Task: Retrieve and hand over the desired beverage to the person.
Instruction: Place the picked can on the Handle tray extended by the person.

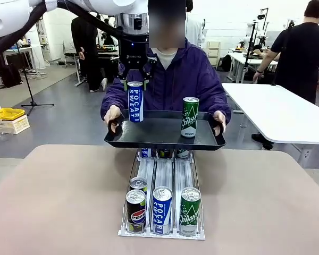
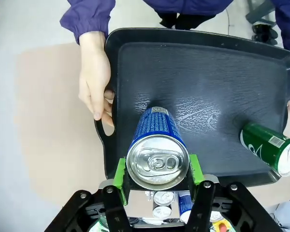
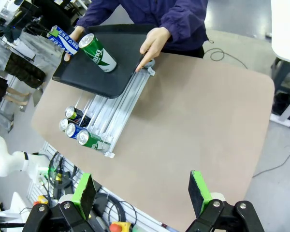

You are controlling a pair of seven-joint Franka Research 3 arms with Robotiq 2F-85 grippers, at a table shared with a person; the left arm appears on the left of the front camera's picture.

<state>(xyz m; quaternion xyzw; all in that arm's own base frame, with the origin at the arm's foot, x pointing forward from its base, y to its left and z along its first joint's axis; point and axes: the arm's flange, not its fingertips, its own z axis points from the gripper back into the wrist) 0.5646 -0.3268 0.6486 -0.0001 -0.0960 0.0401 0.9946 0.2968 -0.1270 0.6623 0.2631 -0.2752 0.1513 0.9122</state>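
Observation:
My left gripper (image 1: 135,79) is shut on a blue Pocari Sweat can (image 1: 135,102), gripping it near the top from above. In the left wrist view the green pads (image 2: 120,172) clamp both sides of the blue can (image 2: 157,145), whose base is still a few centimetres above the floor of the black tray (image 2: 208,67). The person (image 1: 181,74) in a dark purple jacket holds the tray (image 1: 165,139) with both hands across the table. A green Chilsung can (image 1: 190,117) stands on the tray's right side. My right gripper (image 3: 141,191) hangs open, high over the table, holding nothing.
A metal can rack (image 1: 162,175) lies on the beige table (image 1: 58,202), with Pepsi, Pocari and Chilsung cans at its near end and more under the tray. A white table (image 1: 279,111) stands at the right, a yellow box (image 1: 7,113) far left. Other people stand behind.

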